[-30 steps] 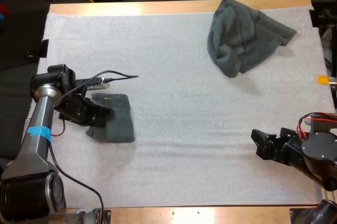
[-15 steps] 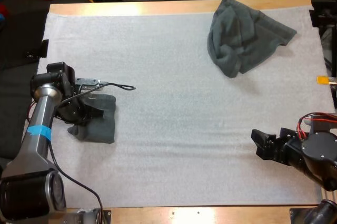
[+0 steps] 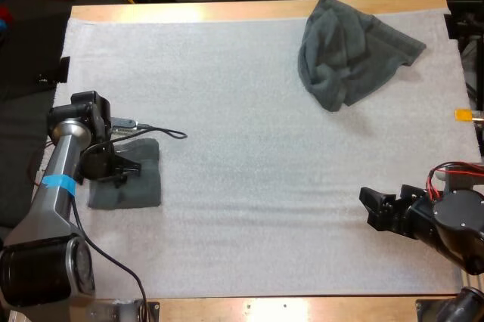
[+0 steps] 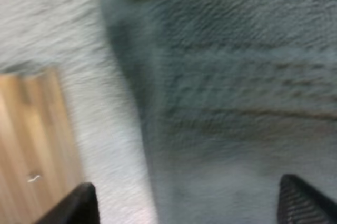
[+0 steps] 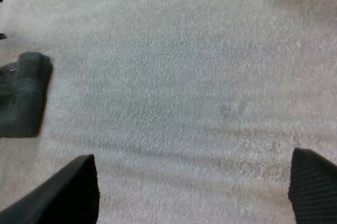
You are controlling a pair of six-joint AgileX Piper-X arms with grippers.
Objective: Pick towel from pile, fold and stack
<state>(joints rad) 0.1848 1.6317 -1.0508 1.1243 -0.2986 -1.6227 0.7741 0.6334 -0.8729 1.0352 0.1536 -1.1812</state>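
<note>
A folded dark grey-green towel lies flat near the mat's left edge. My left gripper hovers just over its left part, jaws apart; the left wrist view has the towel spread beneath my left gripper, with neither fingertip pressing on it. A crumpled towel sits at the far right of the mat. My right gripper rests open over bare mat at the near right. From the right wrist view, the folded towel lies far off to the left of my right gripper.
The white mat covers most of the wooden table. The table's bare wood shows close beside the folded towel. A black cable loops above the mat just beyond the left gripper.
My left gripper has slid the folded towel leftward and nearer, then opened and let it go. The right arm has stayed still.
</note>
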